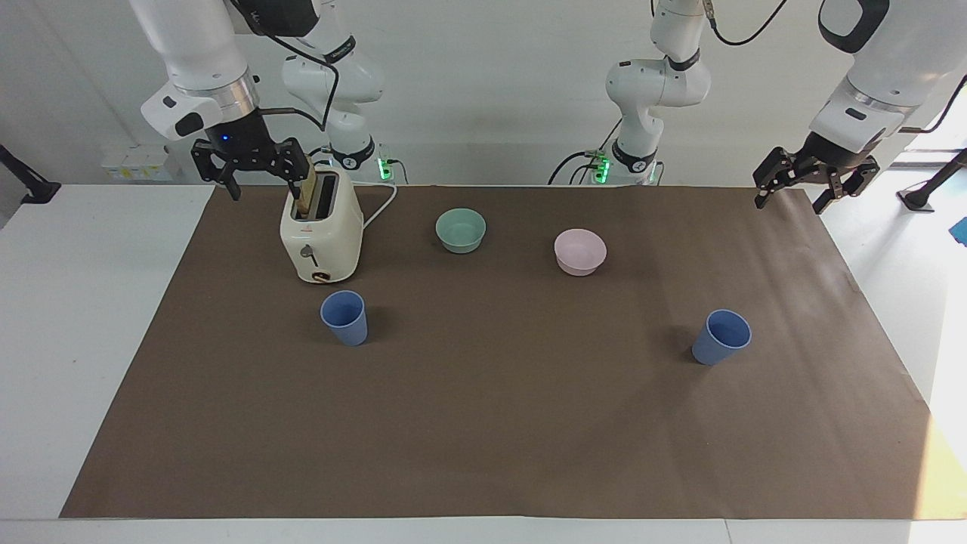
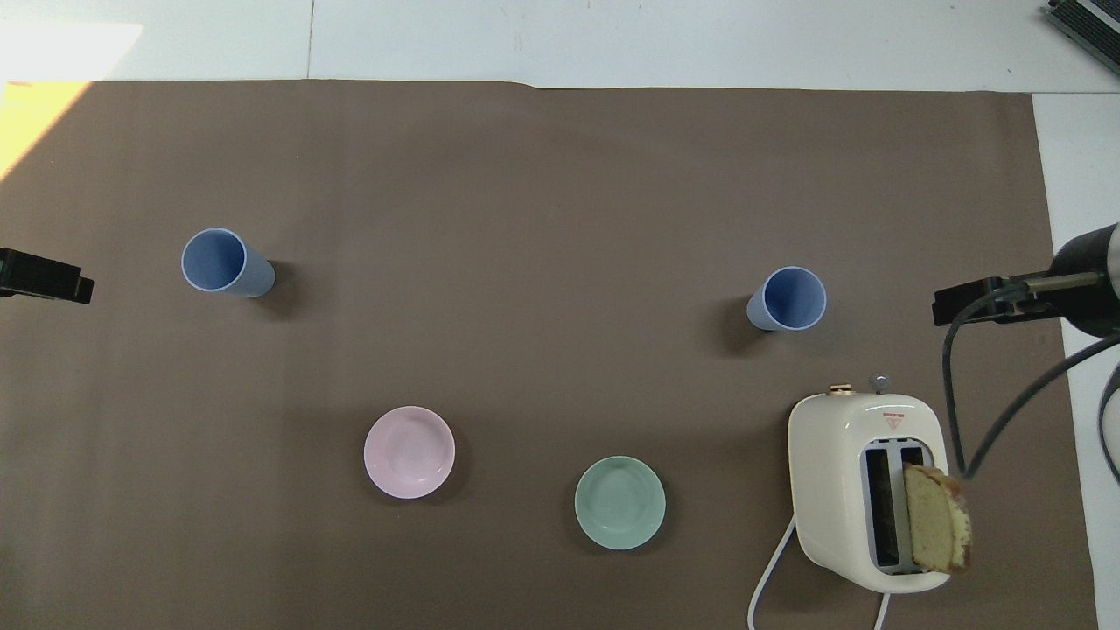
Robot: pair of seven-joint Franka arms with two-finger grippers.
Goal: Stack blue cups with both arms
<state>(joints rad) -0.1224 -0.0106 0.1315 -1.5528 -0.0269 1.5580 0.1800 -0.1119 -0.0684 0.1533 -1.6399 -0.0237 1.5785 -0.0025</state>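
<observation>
Two blue cups stand upright and apart on the brown mat. One cup (image 1: 344, 317) (image 2: 792, 299) is toward the right arm's end, just farther from the robots than the toaster. The other cup (image 1: 721, 336) (image 2: 223, 262) is toward the left arm's end. My right gripper (image 1: 259, 180) hangs open and empty in the air beside the toaster's top. My left gripper (image 1: 793, 198) hangs open and empty over the mat's edge at its own end. Neither gripper is near a cup. Only black parts of them show at the overhead view's side edges.
A cream toaster (image 1: 321, 234) (image 2: 862, 490) holds a slice of toast (image 1: 306, 193) (image 2: 936, 516) and trails a white cord. A mint-green bowl (image 1: 461, 230) (image 2: 619, 503) and a pale pink bowl (image 1: 580, 251) (image 2: 409, 452) sit nearer to the robots than the cups.
</observation>
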